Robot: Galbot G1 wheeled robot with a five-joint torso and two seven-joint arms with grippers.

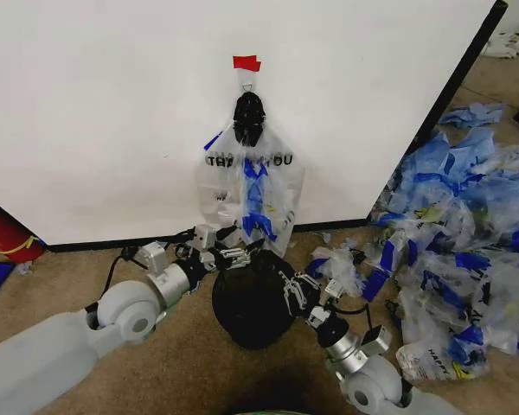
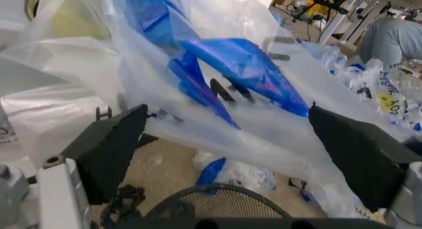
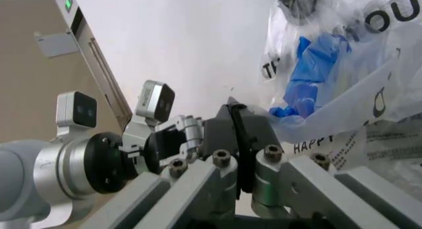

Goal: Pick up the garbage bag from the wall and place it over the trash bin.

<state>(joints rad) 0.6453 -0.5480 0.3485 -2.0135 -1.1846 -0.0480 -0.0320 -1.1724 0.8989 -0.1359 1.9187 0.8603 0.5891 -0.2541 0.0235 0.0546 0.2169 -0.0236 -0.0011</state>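
Left gripper (image 1: 234, 257), from the head view: just above the far rim of the trash bin (image 1: 255, 303), at the lower edge of the garbage bag (image 1: 253, 186). Right gripper (image 1: 294, 290) over the right rim of the bin. Bag hanging on the wall (image 1: 112, 112) behind the bin, under a black knot (image 1: 248, 117) with red tape (image 1: 246, 62). Not yet taken down.

From the left wrist view: fingers (image 2: 108, 150) spread wide, film of the bag (image 2: 264, 125) lying loose between them, not clamped; mesh rim of the bin (image 2: 218, 202) just below.

From the right wrist view: right gripper (image 3: 242, 140) with fingers pressed together, seemingly pinching a lower corner of the bag (image 3: 343, 98).

Judged early: only one hold made; pulling off the wall and spreading over the bin both left to do.
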